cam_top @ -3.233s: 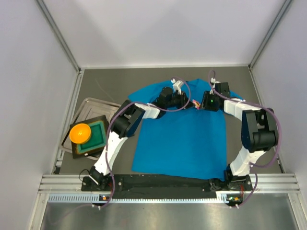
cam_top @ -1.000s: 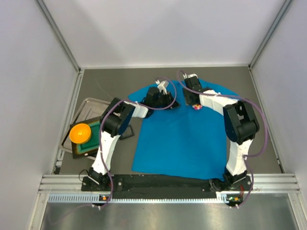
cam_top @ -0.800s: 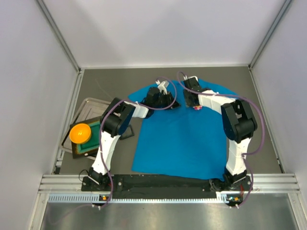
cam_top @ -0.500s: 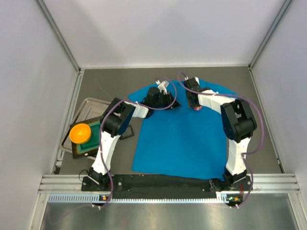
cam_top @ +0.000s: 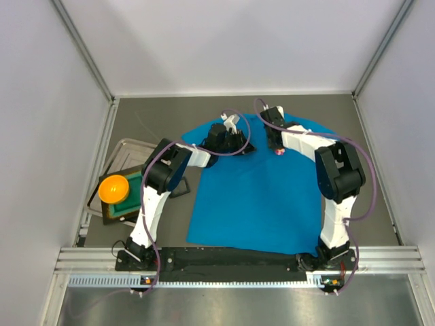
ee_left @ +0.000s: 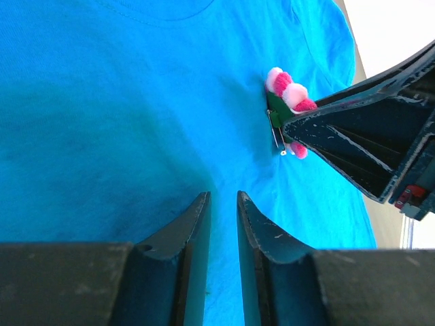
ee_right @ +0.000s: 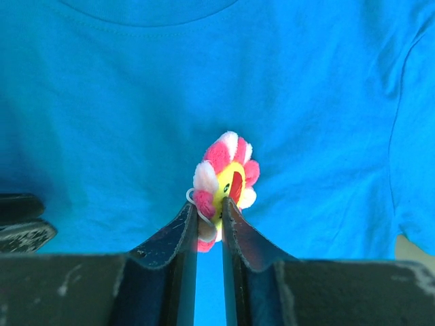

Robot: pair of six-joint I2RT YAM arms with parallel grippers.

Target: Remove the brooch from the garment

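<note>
**Right tool closed on brooch; pull not yet started**

The change: your right tool (ee_right: 209, 213) has drawn its fingers in. A second ago it hung over the same spot below the collar (ee_right: 146, 19) with the fingers well apart. Now they stand narrow, clamped on the lower petals of the small flower-shaped plush brooch (ee_right: 228, 178), which has pink-red and white petals and a yellow centre.

The brooch sits where it was, on the chest of the bright blue short-sleeved cotton garment (ee_right: 95, 109), a little below the collar and to its right. It looks to be still fastened: the left wrist view shows a green backing and a metal clip against the cloth.

Judgement: the grasp stage looks done and the detaching stage is next. The grip is low on the flower, so watch for slipping off the plush.

Pose: the right arm reaches far forward, elbow bent outward, tool pointing down at the cloth below the collar. The left arm mirrors it. The left tool (ee_left: 223, 201) rests on the garment below the collar to its left, with its fingers nearly together at a crease. You cannot tell whether cloth is pinched between them.
</note>
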